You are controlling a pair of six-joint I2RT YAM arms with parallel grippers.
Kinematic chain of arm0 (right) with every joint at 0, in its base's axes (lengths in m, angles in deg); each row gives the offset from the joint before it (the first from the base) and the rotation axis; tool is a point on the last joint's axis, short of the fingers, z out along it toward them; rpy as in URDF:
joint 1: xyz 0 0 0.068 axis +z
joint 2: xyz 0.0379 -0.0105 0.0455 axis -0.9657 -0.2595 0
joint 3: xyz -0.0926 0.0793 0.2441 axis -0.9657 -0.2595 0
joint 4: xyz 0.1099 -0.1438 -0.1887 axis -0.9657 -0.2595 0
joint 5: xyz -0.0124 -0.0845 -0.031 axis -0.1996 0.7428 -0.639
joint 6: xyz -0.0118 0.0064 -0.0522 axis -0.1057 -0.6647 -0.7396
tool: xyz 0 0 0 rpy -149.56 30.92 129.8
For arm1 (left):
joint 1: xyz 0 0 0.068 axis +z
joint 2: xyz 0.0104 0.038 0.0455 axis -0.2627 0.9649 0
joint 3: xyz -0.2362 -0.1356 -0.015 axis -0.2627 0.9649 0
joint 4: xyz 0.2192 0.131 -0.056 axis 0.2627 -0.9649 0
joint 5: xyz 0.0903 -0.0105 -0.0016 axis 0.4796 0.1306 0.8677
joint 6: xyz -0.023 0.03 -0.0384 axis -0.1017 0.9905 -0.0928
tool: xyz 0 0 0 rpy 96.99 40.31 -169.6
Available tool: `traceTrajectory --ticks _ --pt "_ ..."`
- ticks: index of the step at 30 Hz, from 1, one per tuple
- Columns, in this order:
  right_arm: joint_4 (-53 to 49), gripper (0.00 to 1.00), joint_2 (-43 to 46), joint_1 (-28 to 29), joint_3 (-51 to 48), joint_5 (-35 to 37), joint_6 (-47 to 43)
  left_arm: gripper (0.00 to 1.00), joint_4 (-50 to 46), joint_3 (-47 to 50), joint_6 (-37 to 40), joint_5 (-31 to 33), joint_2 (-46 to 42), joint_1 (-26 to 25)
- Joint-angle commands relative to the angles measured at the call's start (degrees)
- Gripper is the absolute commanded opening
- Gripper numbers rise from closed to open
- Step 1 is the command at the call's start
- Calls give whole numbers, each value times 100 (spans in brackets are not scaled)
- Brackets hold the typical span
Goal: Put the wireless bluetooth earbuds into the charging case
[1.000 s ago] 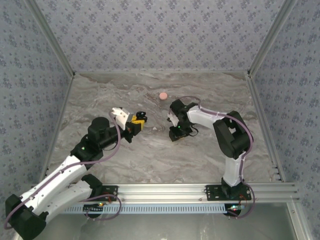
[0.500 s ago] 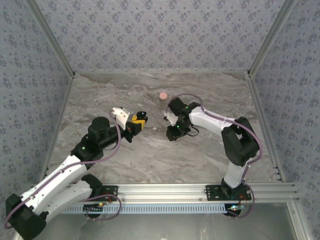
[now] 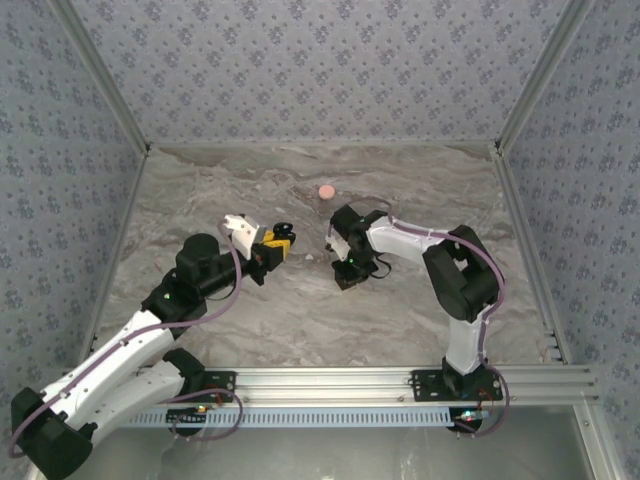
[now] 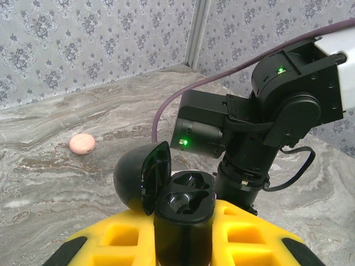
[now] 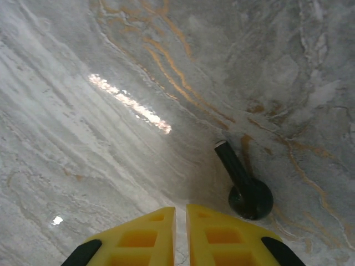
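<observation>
On the marbled counter, the open charging case is clamped in the left claw. The right claw is pressed together empty, with one earbud lying just beside it; if the claw were lifted now, the earbud would be left behind.

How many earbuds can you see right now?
1. The earbud lies on the table beside the right gripper, outside its shut fingers. A second may be hidden.
</observation>
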Motion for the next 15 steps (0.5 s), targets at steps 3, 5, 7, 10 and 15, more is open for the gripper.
traceTrajectory --ticks 3,5,7,10,15 --pt "-103 13 -103 -12 -8 574 197 15 121 -162 -63 -68 -6 25" --pt "-160 13 -111 -23 27 835 234 15 121 -178 -55 -72 10 24" --pt "-183 13 -87 -36 45 1037 264 15 130 -187 -58 -68 33 22" --pt "-184 13 -58 -51 74 1246 312 15 151 -201 -54 -79 61 27" --pt "-179 13 -58 -56 156 1389 393 15 156 -196 -54 -84 89 21"
